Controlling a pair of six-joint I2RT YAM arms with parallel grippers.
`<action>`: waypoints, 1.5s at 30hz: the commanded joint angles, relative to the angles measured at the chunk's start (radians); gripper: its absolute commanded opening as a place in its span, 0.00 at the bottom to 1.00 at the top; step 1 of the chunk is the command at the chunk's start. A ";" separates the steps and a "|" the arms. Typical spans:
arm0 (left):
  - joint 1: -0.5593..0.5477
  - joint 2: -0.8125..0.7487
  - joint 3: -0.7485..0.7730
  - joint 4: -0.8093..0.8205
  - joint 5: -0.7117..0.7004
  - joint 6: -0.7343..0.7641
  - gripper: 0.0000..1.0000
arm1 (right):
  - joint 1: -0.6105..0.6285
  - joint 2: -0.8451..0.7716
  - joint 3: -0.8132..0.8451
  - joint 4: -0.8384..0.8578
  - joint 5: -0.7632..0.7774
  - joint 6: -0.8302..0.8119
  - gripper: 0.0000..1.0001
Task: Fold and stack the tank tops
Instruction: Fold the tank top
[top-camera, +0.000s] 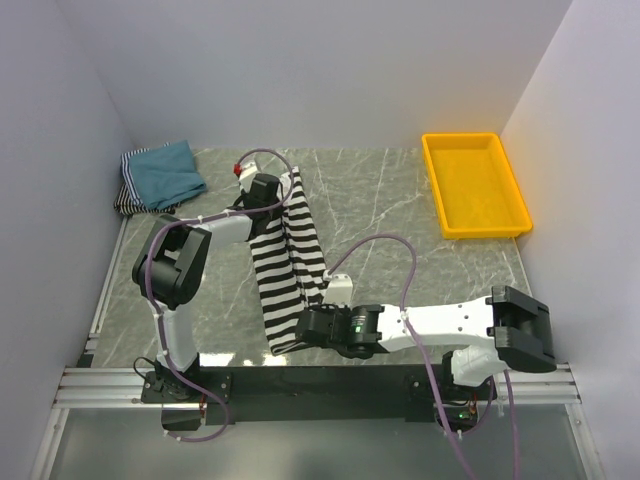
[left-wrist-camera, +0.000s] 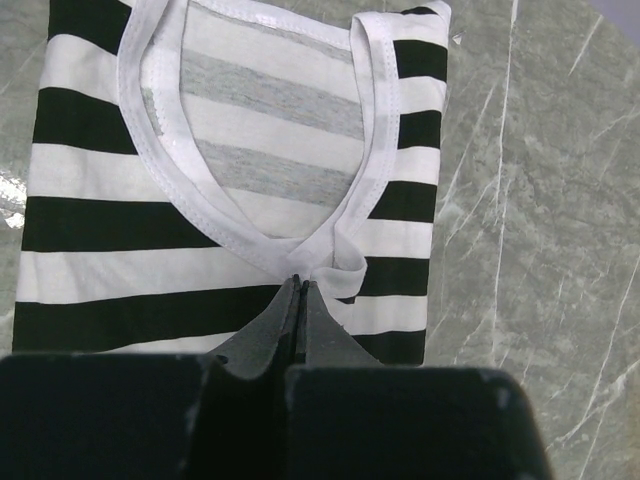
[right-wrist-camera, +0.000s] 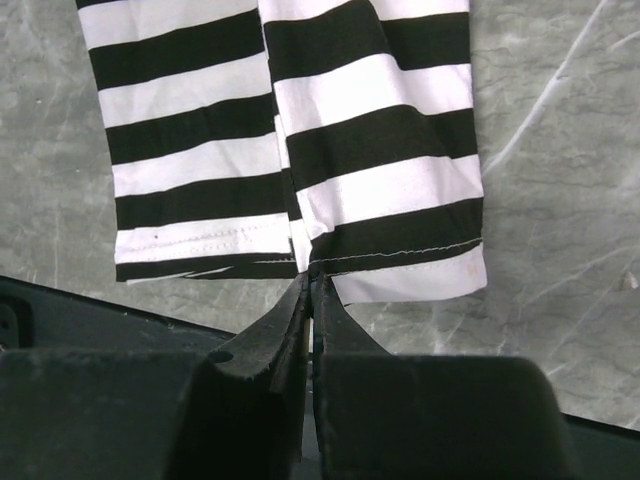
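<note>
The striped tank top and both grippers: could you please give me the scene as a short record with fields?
Striped tank top: folded lengthwise into a narrow strip, running between the two grippers
Left gripper: shut on the white neckline trim, far end
Right gripper: shut on the hem, near end
Teal tank top: folded, far left corner, lying on finely striped cloth
Yellow tray: far right
Stacking: striped top not yet on the pile

Grey marble-patterned table (top-camera: 400, 200) enclosed on three sides by plain, pale walls: back wall (top-camera: 320, 70), left wall (top-camera: 50, 200) and right wall (top-camera: 590, 150). A slotted aluminium rail (top-camera: 100, 385) runs along the table's near edge. Lighting is even and diffuse, with only soft shadows on the tabletop.
</note>
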 joint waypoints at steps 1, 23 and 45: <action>0.008 -0.020 0.000 0.010 0.005 -0.019 0.01 | 0.015 0.006 0.026 0.049 -0.002 -0.004 0.01; 0.018 -0.001 -0.016 0.018 0.023 -0.016 0.06 | 0.013 0.079 -0.009 0.192 -0.087 -0.048 0.20; -0.138 -0.342 -0.171 -0.142 0.112 -0.133 0.18 | -0.174 -0.241 -0.253 0.405 -0.208 -0.150 0.41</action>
